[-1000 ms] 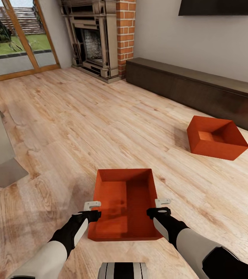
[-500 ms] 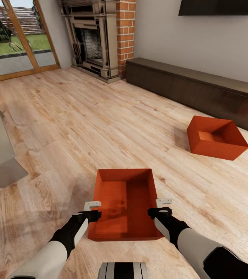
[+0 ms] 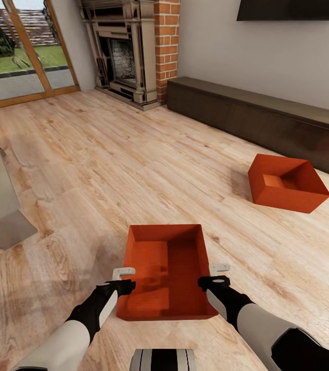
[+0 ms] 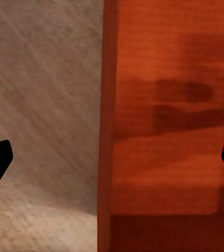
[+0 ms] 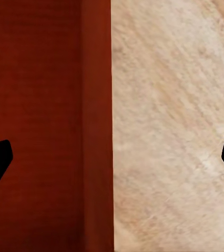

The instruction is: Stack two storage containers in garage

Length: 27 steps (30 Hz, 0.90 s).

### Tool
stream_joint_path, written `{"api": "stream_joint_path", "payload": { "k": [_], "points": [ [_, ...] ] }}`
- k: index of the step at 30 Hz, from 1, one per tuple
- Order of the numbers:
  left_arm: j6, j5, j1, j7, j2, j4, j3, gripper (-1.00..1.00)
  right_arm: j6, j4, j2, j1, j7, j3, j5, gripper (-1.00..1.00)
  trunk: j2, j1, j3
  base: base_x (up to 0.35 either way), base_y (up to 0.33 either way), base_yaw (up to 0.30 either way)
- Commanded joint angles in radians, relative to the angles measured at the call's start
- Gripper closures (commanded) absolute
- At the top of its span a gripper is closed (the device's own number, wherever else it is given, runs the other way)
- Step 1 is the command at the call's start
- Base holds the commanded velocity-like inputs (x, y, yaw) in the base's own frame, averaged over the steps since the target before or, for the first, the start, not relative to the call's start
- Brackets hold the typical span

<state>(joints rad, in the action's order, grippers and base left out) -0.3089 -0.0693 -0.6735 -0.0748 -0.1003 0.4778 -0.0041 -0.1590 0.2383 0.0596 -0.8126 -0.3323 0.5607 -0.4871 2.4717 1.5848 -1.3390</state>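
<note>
Both claws wide open, each straddling a side wall: left claw point(image 3: 123, 272) over the near storage container's point(image 3: 165, 273) left rim, right claw point(image 3: 219, 269) over its right, gripping nothing yet. Container at lower centre on the plank floor point(image 3: 82, 170). Thin stiff walls, probably light; pinch both rims together. Forearms reach forward symmetrically. Second container point(image 3: 286, 183) sits mid-right by the cabinet point(image 3: 257, 116).

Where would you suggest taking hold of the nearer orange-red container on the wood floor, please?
Probably by its two long side walls, one gripper each, coming down from above. The nearer container is open-topped with thin upright walls. The left gripper and right gripper hover over those opposite rims, and each wrist view shows open fingers straddling a wall, one finger inside and one outside.
</note>
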Motion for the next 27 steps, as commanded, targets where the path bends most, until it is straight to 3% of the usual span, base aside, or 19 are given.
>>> {"api": "stream_joint_path", "payload": {
  "k": [1, 2, 3, 24, 27],
  "points": [
    [-0.006, -0.007, 0.0, -0.005, 0.0, 0.002, -0.001, -1.0, -0.007, 0.002, 0.0, 0.0, -0.007, 0.008, -0.005, -1.0, 0.0, 0.0, -0.001, 0.0, 0.0, 0.0],
    [-0.006, -0.008, 0.0, -0.005, 0.0, 0.001, -0.001, -1.0, -0.007, 0.002, 0.0, 0.0, -0.007, 0.008, -0.005, -1.0, 0.0, 0.0, -0.001, 0.0, 0.0, 0.0],
    [-0.006, -0.008, 0.0, -0.006, 0.0, 0.001, -0.001, 1.0, -0.007, 0.001, 0.0, 0.0, -0.007, 0.009, -0.005, 1.0, 0.0, 0.0, -0.001, 0.0, 0.0, 0.0],
    [-0.006, -0.006, 0.0, -0.014, -0.001, 0.004, 0.001, 1.0, -0.003, 0.001, -0.003, 0.0, -0.007, 0.008, -0.005, 1.0, 0.0, 0.0, -0.001, 0.0, 0.0, 0.0],
    [-0.007, -0.007, 0.0, -0.014, -0.001, 0.003, 0.0, 1.0, -0.002, 0.001, -0.003, 0.0, -0.007, 0.008, -0.005, 1.0, -0.021, -0.012, 0.009, 0.0, 0.0, 0.0]
  ]
}}
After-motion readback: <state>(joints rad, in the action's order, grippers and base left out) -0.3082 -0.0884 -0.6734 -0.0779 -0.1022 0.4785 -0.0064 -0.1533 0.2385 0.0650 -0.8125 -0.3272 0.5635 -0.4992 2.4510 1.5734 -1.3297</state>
